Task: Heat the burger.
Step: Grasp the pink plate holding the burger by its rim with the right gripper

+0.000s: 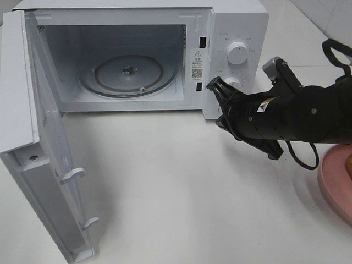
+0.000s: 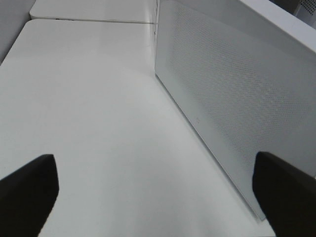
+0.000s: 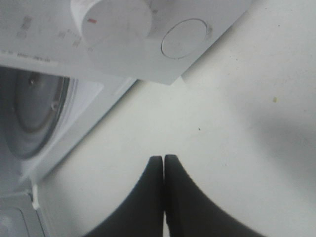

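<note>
The burger shows only as a golden sliver (image 1: 348, 165) at the right edge of the exterior view, on a round pink plate (image 1: 333, 184). The white microwave (image 1: 236, 22) stands at the back with its door (image 1: 49, 165) swung wide open to the left and its glass turntable (image 1: 129, 74) bare. My right gripper (image 1: 212, 85) is shut with nothing in it, its tip just in front of the microwave's lower knob (image 1: 234, 82). In the right wrist view its fingertips (image 3: 164, 159) press together above the table. My left gripper (image 2: 155, 197) is open and empty beside the door panel (image 2: 237, 98).
The upper knob (image 1: 237, 52) sits above the lower one on the control panel. The open door juts toward the table's front left. A black cable (image 1: 302, 157) loops below the right arm. The white tabletop (image 1: 176, 192) stretches in front of the microwave.
</note>
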{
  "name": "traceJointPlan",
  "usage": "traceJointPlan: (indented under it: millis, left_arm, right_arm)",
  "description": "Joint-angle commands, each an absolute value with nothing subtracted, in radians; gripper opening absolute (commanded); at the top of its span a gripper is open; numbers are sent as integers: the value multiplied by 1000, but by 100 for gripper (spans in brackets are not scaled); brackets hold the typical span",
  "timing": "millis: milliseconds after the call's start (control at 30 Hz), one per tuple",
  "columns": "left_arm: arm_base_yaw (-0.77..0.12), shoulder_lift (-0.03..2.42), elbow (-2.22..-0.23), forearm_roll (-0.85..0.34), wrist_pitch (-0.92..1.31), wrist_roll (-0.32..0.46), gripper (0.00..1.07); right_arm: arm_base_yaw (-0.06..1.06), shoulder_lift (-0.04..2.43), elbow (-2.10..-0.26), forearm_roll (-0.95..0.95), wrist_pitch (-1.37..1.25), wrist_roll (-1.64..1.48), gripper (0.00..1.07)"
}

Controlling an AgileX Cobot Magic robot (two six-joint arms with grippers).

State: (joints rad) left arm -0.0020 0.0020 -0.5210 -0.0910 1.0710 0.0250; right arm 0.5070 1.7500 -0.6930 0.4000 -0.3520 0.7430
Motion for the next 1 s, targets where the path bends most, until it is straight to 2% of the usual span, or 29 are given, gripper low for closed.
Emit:
traceJointPlan:
  millis: [33,400,467,767,800,833,867,900,933,967,1000]
  left_arm:
    - [1,1,-519,-93,1072,22,100]
    - [1,1,-519,-93,1072,22,100]
    - [1,1,-519,-93,1072,22,100]
    - [1,1,-519,-93,1072,22,100]
    - [1,1,-519,-93,1072,22,100]
    - [1,1,-519,-93,1072,22,100]
    - [1,1,-519,-93,1072,22,100]
    - [1,1,-519,-93,1072,22,100]
    - [1,1,-519,-93,1072,22,100]
    - [1,1,-519,-93,1072,22,100]
    - [1,1,-519,-93,1072,22,100]
  right_arm:
    - [501,1688,-693,345,-213,562,1]
    - [501,1590,-693,203,59,303,3]
    - [501,1540,-693,98,199,257,4]
    - [501,1442,-693,-110,467,258,8]
    - [501,1432,-693,-131,498,258,11]
    - [497,1418,-693,-169,547,258,20]
    - [497,1418,-693,-169,547,258,20]
    - [477,1407,-693,-186,584,258,36]
    - [468,1401,-693,-194,600,256,46]
    - [468,1401,-693,-194,600,256,46]
    - [453,1396,-693,-225,619,253,65]
